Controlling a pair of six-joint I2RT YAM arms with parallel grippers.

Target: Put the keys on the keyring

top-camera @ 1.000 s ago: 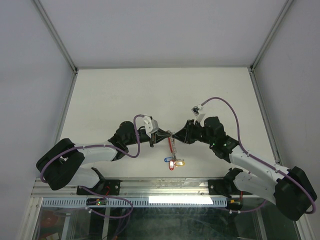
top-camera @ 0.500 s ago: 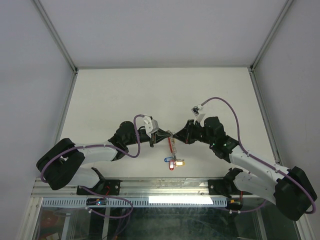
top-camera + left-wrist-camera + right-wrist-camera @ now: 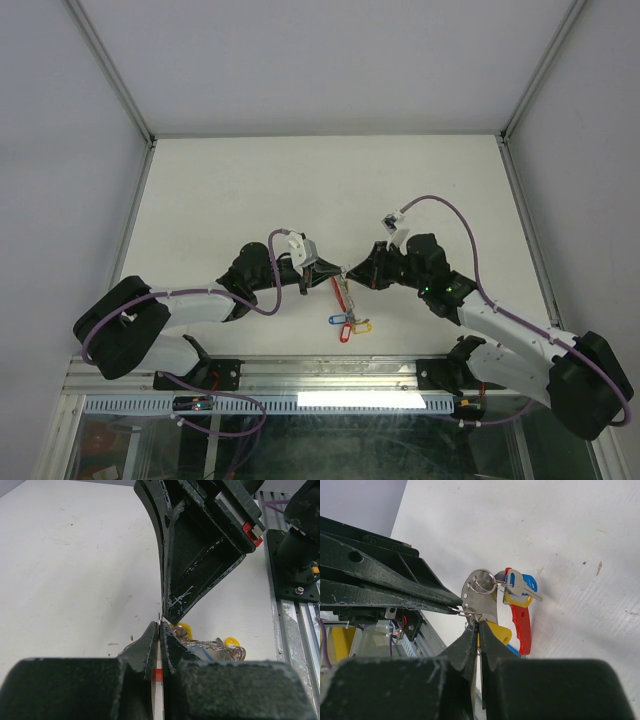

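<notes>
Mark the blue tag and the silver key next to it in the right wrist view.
blue tag (image 3: 531, 584): right wrist view, on its rounded upper end.
silver key (image 3: 516, 581): right wrist view, on its head.

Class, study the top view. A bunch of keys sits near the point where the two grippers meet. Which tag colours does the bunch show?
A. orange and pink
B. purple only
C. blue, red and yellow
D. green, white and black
C: in the top view the keys carry a blue tag, a red tag and a yellow tag.
</notes>
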